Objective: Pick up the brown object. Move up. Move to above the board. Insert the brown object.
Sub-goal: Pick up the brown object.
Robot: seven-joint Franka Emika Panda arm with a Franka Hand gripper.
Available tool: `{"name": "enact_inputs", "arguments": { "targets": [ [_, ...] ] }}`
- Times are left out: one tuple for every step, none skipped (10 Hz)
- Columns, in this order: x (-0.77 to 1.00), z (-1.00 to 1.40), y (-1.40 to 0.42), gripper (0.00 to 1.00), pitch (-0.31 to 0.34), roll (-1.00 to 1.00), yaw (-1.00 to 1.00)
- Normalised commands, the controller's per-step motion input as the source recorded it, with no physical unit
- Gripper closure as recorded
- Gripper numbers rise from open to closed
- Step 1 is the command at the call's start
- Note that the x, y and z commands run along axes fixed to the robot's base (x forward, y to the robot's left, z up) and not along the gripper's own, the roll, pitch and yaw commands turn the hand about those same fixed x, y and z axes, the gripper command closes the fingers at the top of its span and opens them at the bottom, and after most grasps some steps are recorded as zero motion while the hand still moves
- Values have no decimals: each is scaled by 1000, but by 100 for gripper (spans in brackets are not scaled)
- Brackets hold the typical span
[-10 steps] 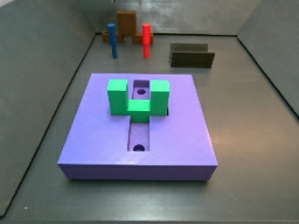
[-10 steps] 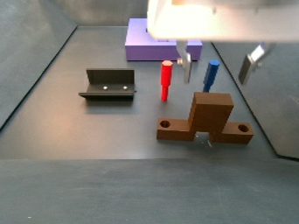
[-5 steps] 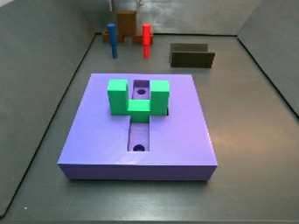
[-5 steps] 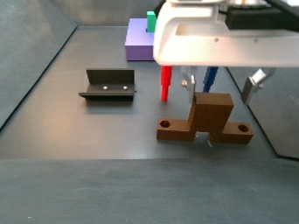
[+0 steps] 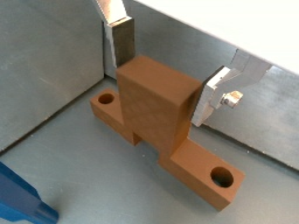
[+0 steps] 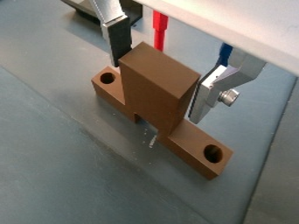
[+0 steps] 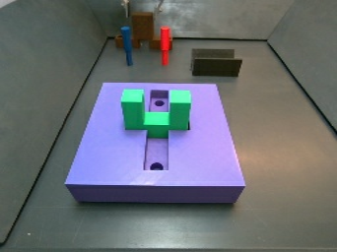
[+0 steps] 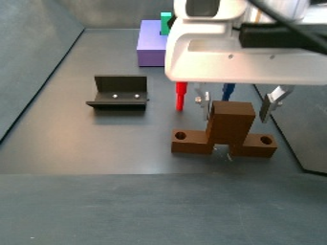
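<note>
Now that the tool (image 6: 163,77) has dropped over the brown object (image 6: 156,103), its fingers straddle the upright block, spread, not yet pinching; board (image 8: 157,46) sits well behind it. Grasp next.

A dull grey floor (image 7: 283,148), edged by dark seams, meets mottled grey walls (image 7: 211,18) under even light.

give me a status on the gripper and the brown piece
Gripper open, low over the floor, fingers astride the brown object's upright block, not yet closed. Brown object on the grey floor, not lifted. Red peg and blue peg stand close behind it.
</note>
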Motion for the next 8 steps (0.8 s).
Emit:
{"name": "enact_inputs", "arguments": {
  "targets": [
    [57,-257,0,0,0,0,0],
    [0,-263,-91,0,0,0,34],
    [0,-180,-123,0,0,29,74],
    [0,-174,-9,0,0,6,49],
    [0,-194,14,0,0,0,0],
    [0,-183,111,0,0,0,0],
    [0,-180,54,0,0,0,0],
    [0,-194,54,0,0,0,0]
  ]
}}
